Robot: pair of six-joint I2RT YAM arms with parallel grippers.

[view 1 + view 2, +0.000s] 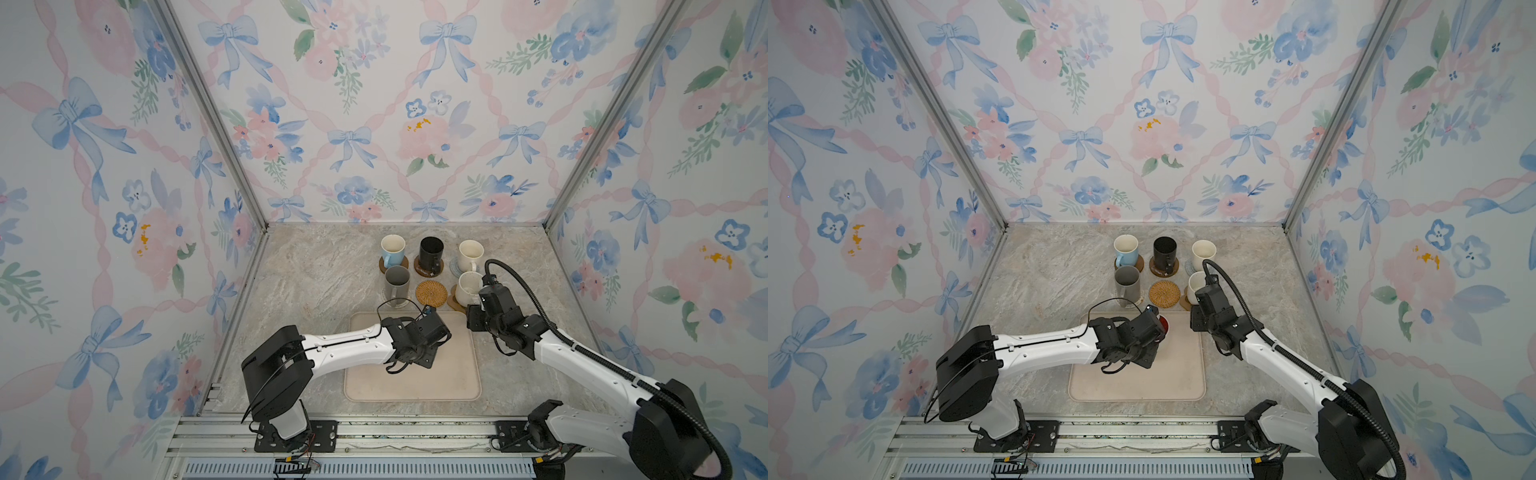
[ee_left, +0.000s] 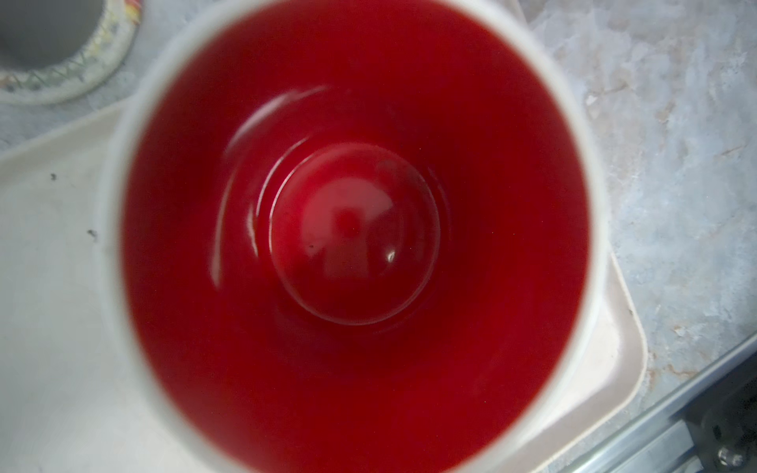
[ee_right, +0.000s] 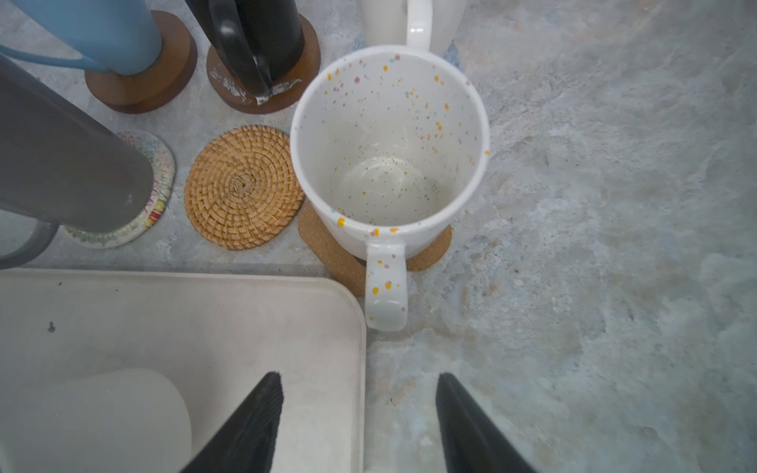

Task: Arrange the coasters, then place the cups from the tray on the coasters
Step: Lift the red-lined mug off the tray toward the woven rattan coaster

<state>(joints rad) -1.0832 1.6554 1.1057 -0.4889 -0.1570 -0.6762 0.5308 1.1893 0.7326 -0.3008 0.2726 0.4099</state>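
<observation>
One tan rattan round coaster (image 3: 243, 186) lies uncovered — left jaws grip the white, red-lined mug (image 2: 356, 229) over the beige tray (image 3: 164, 319); right jaws open, empty.

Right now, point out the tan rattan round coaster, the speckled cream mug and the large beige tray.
tan rattan round coaster (image 3: 244, 186), right wrist view, centre of weave.
speckled cream mug (image 3: 387, 184), right wrist view, inside bottom.
large beige tray (image 1: 436, 382), a top view, bare floor.
</observation>
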